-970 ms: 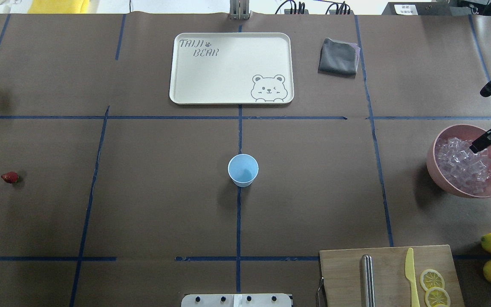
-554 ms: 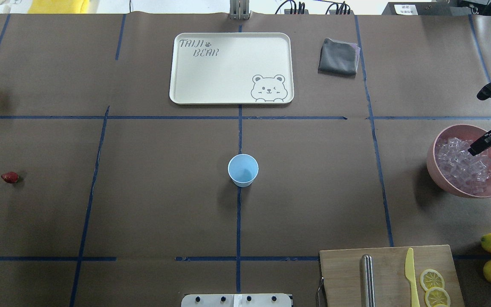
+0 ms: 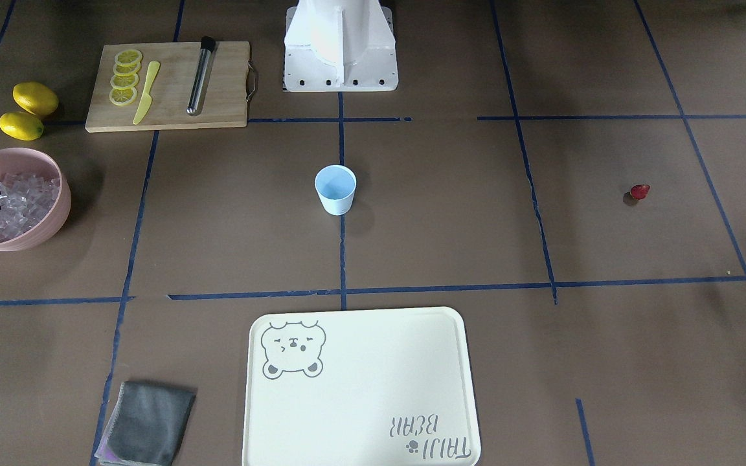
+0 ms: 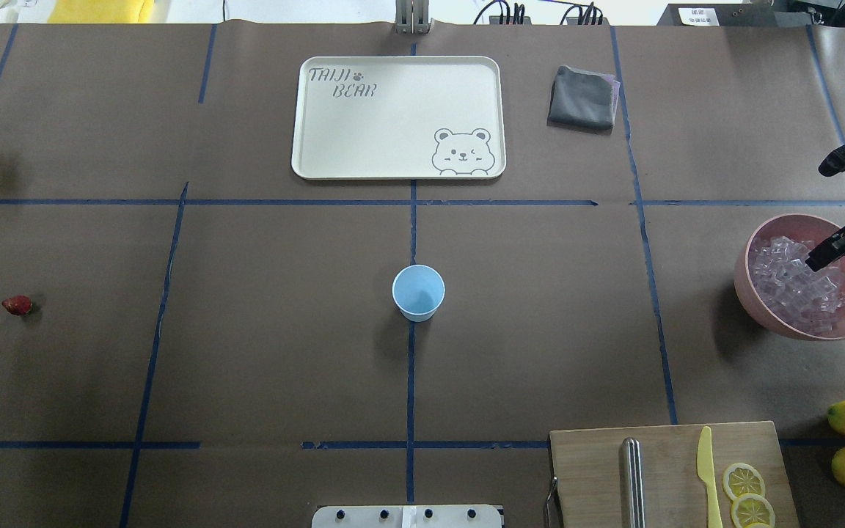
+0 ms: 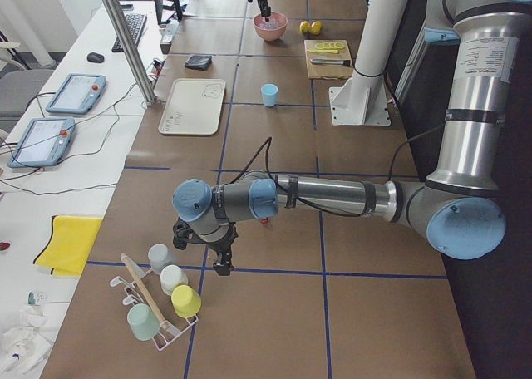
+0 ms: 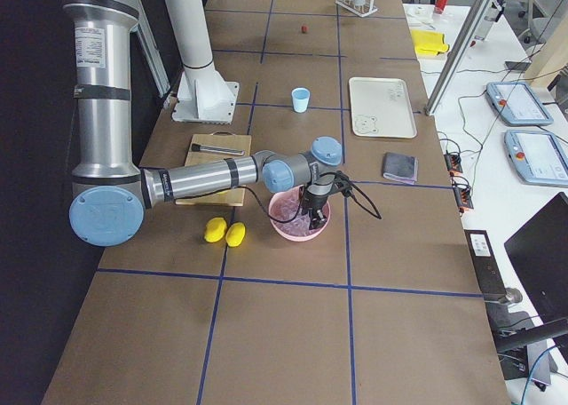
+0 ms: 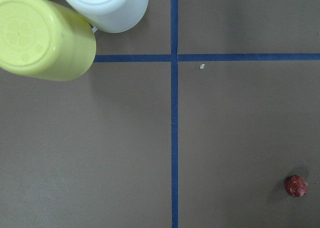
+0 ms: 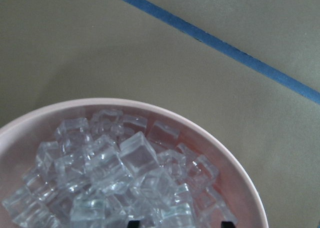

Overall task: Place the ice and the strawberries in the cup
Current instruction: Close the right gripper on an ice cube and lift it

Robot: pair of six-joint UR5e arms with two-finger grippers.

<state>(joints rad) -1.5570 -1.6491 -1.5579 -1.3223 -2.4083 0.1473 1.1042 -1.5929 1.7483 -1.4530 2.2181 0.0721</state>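
The right gripper (image 6: 311, 215) points straight down into the pink bowl (image 6: 286, 230) in the exterior right view. Its arm stretches low along the table (image 6: 275, 325), wrist bent over the rim. The bowl is heaped with ice (image 6: 289, 210), and two lemons (image 6: 224, 232) lie just beside it. The cup (image 6: 301, 99) stands farther up the table, with the strawberry (image 6: 304, 28) beyond it.

Overhead, a dark finger reaches in from the right edge, its tip low over the cubes. The cup stands upright on the centre line of blue tape (image 4: 411, 381) and shows a bare blue bottom. The strawberry lies alone far to the left. A cream tray (image 4: 393, 117) and a folded grey cloth (image 4: 582, 97) sit at the far side, a cutting board (image 4: 591, 469) with lemon slices (image 4: 744, 482) at the near side.

Front-facing, the gripper shows at the left edge, over the ice.

The right wrist camera looks down on the cubes. Two dark tips peek in at the bottom edge, set apart with ice between them, so the jaws stand spread and hold nothing.

In the exterior left view the left arm lies low over the brown paper. The left gripper (image 5: 218, 258) points down beside a rack of cups (image 5: 162, 300); I cannot tell its spread. Tablets (image 5: 75, 92) rest on a white desk alongside.

The left wrist camera shows the strawberry at lower right, well apart from a yellow cup (image 7: 45, 35) at upper left.
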